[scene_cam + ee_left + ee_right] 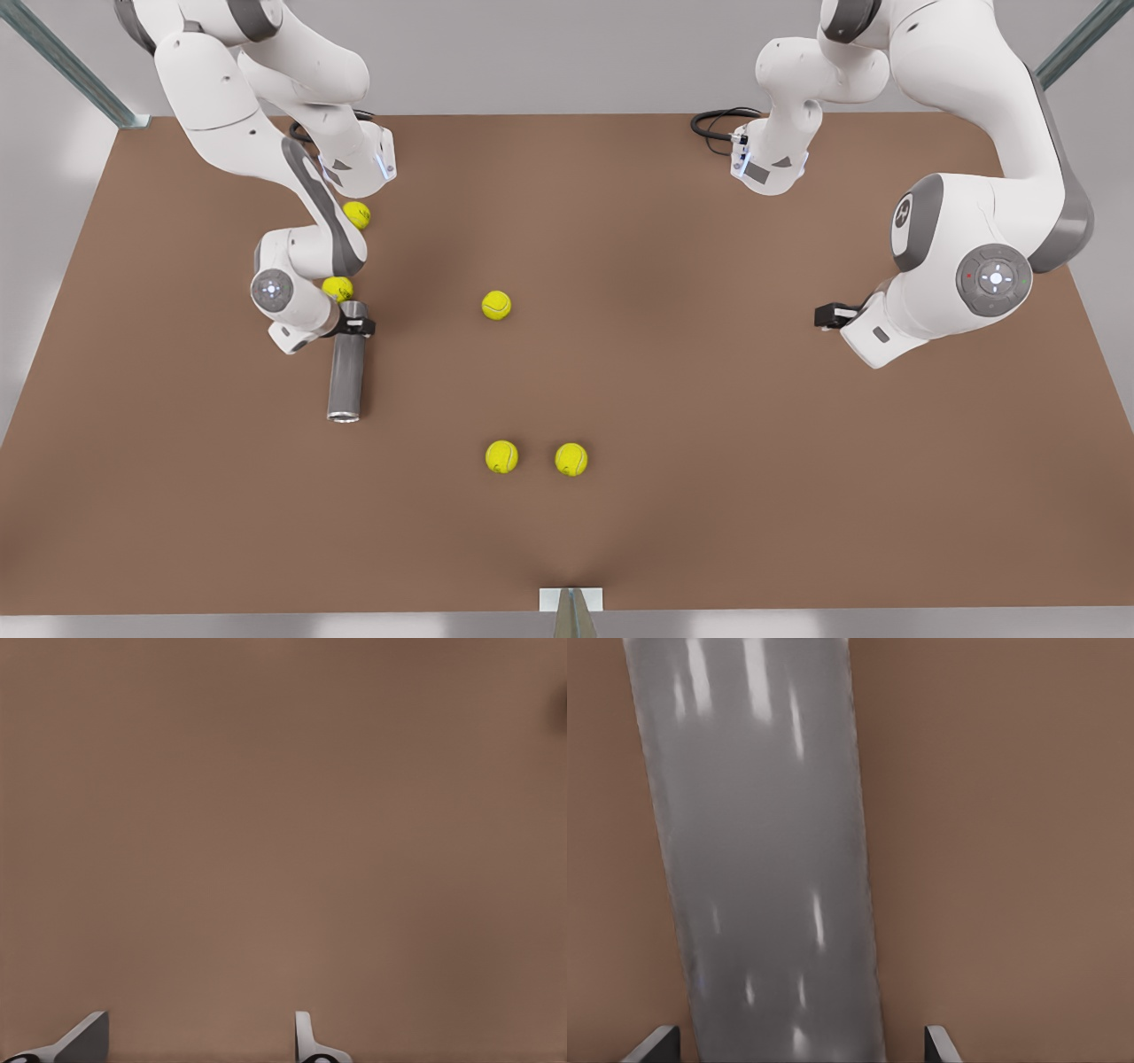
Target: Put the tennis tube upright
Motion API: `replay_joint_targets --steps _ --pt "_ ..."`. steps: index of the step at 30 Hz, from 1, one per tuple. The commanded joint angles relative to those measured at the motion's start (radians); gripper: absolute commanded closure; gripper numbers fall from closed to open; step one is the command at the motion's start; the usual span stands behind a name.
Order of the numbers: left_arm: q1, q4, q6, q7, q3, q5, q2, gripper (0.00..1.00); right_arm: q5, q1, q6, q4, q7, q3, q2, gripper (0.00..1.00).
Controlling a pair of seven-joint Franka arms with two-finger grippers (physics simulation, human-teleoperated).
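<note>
The tennis tube (345, 368) lies flat on the brown table (673, 390) at the front view's left, a dark-grey cylinder with its silvery rim toward the near edge. My right gripper (355, 325) straddles the tube's far end, open, one finger on each side. In the right wrist view the tube (766, 859) runs between the fingertips (660, 1043) of the right gripper (799, 1043), with a small gap on both sides. At the front view's right, my left gripper (828, 315) waits open above bare table; the left wrist view has this gripper (197, 1032) with nothing between its fingers.
Several yellow tennis balls lie about: one (337, 287) just behind the right gripper, another (356, 213) farther back, one (496, 305) mid-table, and a pair (501, 456) (571, 459) nearer the front. A black cable (718, 120) sits at the back edge.
</note>
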Motion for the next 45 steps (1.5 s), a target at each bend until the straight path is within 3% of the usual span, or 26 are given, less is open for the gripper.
replay_joint_targets --steps 1,22,24,32,37,45 --pt "0.000 0.000 0.000 0.000 0.000 0.000 0.000 0.00 0.000 0.000 0.000 0.002 0.000 0.000 0.001 0.00" --pt "0.000 0.000 -0.017 0.000 0.000 0.000 0.014 0.00 0.000 0.000 0.049 0.014 -0.023 0.000 0.070 0.00" --pt "0.000 0.000 -0.017 -0.002 0.000 0.000 0.014 0.00 0.000 0.000 0.049 0.014 -0.040 0.000 0.070 0.07" --pt "0.000 0.000 -0.017 -0.002 0.000 0.000 0.017 0.00 0.000 0.002 0.048 0.014 -0.041 0.000 0.079 0.07" --pt "0.000 0.000 -0.017 -0.002 0.000 0.000 0.017 0.00 0.000 0.002 0.048 0.015 -0.043 0.000 0.079 0.28" --pt "0.000 0.000 -0.021 -0.002 0.000 0.000 0.017 0.00 0.000 0.000 0.043 0.014 -0.045 0.000 0.079 0.29"
